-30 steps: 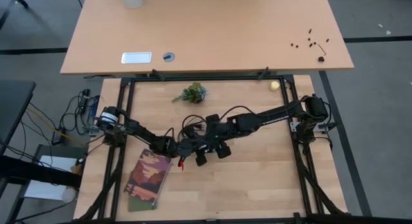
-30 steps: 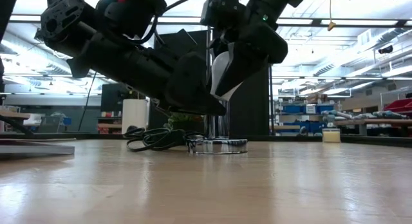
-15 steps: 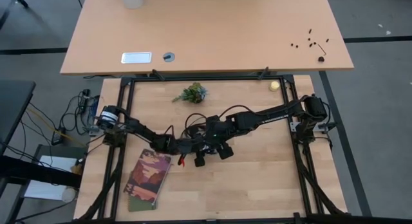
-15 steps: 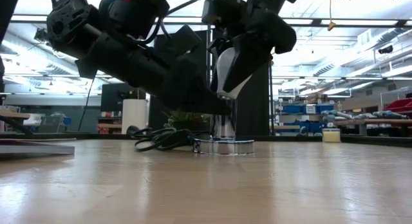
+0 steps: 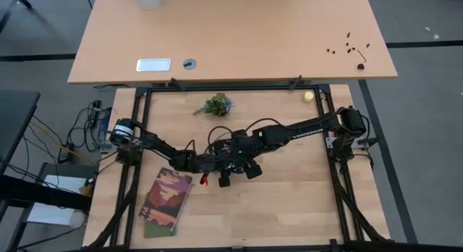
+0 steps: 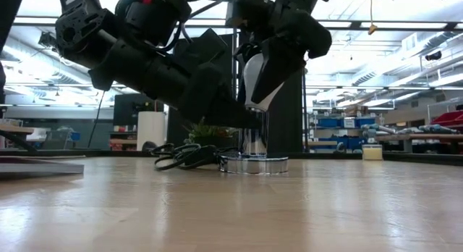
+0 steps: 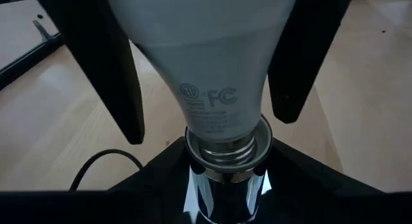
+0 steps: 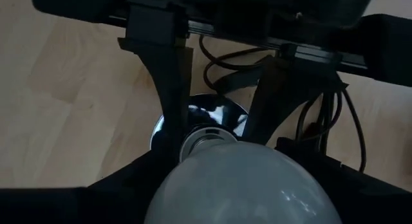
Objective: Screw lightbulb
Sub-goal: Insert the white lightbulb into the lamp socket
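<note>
Left wrist view: right gripper fingers clamp lightbulb seated in socket; left fingers brace socket; tilt risks cross-threading.

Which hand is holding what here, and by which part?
The right hand grips the lightbulb by its white globe; the left hand clamps the socket stem beneath it.

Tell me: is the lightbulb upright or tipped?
Upright: the lightbulb stands with its screw base in the socket, right pincer around it.
</note>
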### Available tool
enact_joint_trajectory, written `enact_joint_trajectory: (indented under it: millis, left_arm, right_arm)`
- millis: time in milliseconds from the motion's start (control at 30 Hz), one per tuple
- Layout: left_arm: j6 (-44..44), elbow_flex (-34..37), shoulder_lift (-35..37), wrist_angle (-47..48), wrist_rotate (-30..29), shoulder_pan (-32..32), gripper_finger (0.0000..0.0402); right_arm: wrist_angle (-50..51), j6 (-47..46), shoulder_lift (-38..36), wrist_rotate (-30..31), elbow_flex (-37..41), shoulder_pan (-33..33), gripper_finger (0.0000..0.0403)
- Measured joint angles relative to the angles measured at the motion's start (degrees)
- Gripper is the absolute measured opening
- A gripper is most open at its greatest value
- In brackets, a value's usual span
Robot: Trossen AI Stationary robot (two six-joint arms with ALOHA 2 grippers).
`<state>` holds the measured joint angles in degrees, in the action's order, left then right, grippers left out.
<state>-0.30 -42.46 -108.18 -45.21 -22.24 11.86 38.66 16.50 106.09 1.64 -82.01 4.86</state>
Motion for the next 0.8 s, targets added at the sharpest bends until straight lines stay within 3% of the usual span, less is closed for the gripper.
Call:
enact_joint_trajectory:
  millis: [367,500,800]
  left_arm:
    - [0.1,-1.5,-0.7,-0.6,2.3,-1.4,0.0193]
    - [0.2,-2.9,-3.9,-5.7,3.3,-1.5,0.0193]
    - [-0.3,-4.5,-5.8,-6.1,2.5,-1.4,0.0193]
  right_arm:
    - [13.7,-0.1,5.1,0.3,-9.9,0.3,0.0272]
    - [16.0,-0.4,5.2,0.0,-10.9,0.3,0.0268]
    - [19.5,-1.3,5.2,0.1,-10.9,0.3,0.027]
